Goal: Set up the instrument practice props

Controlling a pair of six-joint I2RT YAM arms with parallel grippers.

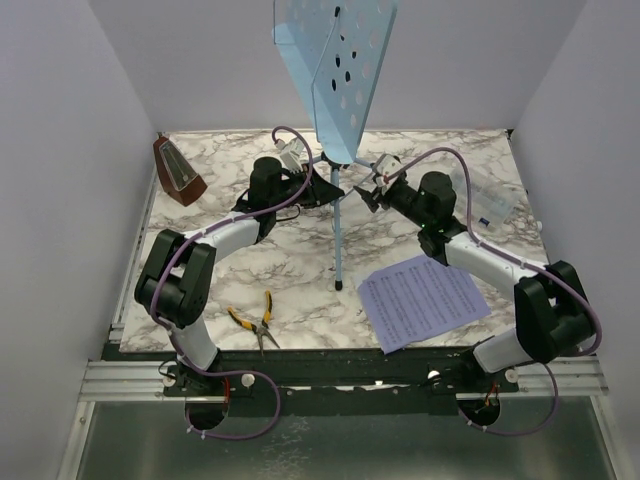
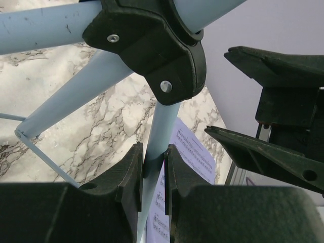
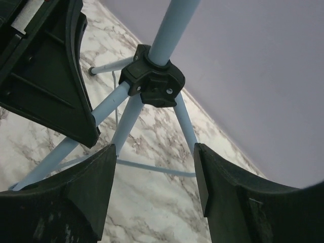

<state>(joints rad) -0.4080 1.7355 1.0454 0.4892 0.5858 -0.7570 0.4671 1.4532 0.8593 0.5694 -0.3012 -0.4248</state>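
The light blue music stand (image 1: 335, 80) stands upright at the back middle, its tripod legs spread from a black hub (image 2: 152, 45). My left gripper (image 1: 322, 186) is shut on one light blue leg (image 2: 163, 126) just below the hub; the grip shows in the left wrist view (image 2: 153, 154). My right gripper (image 1: 368, 196) is open and empty beside the hub (image 3: 154, 83), its jaws wide apart (image 3: 154, 177) with the legs beyond them. The pale sheet of music (image 1: 425, 300) lies flat at the front right. The brown pyramid metronome (image 1: 178, 172) stands at the back left.
Yellow-handled pliers (image 1: 255, 320) lie near the front edge, left of the stand's front leg (image 1: 338, 260). A clear plastic box (image 1: 490, 200) sits at the back right. Grey walls close in the back and both sides.
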